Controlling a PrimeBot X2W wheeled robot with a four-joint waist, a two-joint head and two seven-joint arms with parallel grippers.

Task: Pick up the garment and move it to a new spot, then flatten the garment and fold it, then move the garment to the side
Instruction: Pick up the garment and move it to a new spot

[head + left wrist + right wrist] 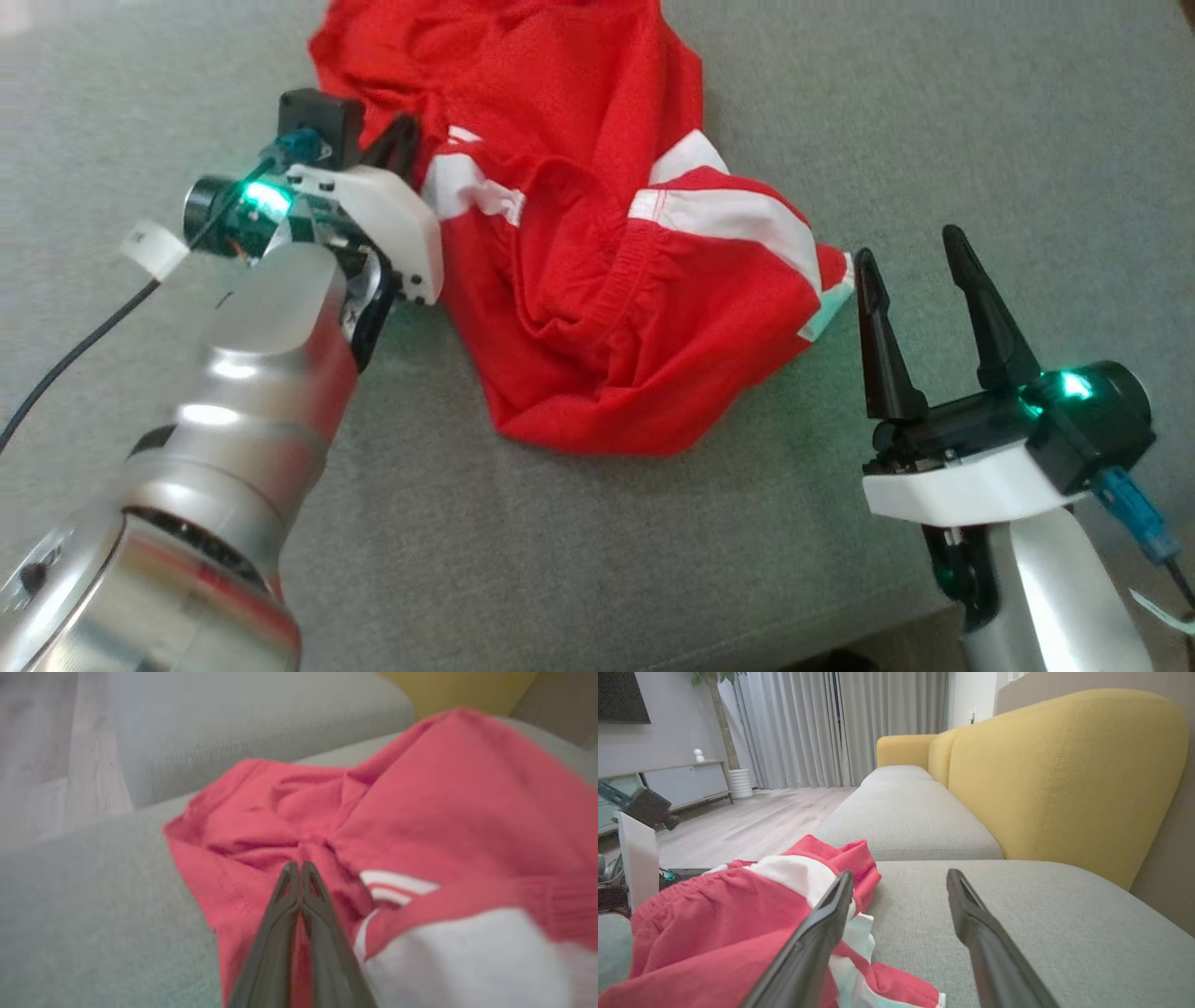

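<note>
On the sofa (934, 112), a red garment is pinched by the closed left hand (299, 868). The right hand (907, 245) is held open, empty.

Cushion (934, 112) bare around garment (597, 280) — free passage; yellow backrest (1064, 779) bounds it.

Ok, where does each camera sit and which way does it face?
Head view: on the head, looking down at the red garment on the grey sofa seat; left pincer at its left edge, right pincer open by its right corner.
Left wrist view: on the left wrist, facing along shut fingers into the garment.
Right wrist view: low over the seat, facing along the sofa toward the curtains, between open fingers.
Shared: all show the garment.
</note>
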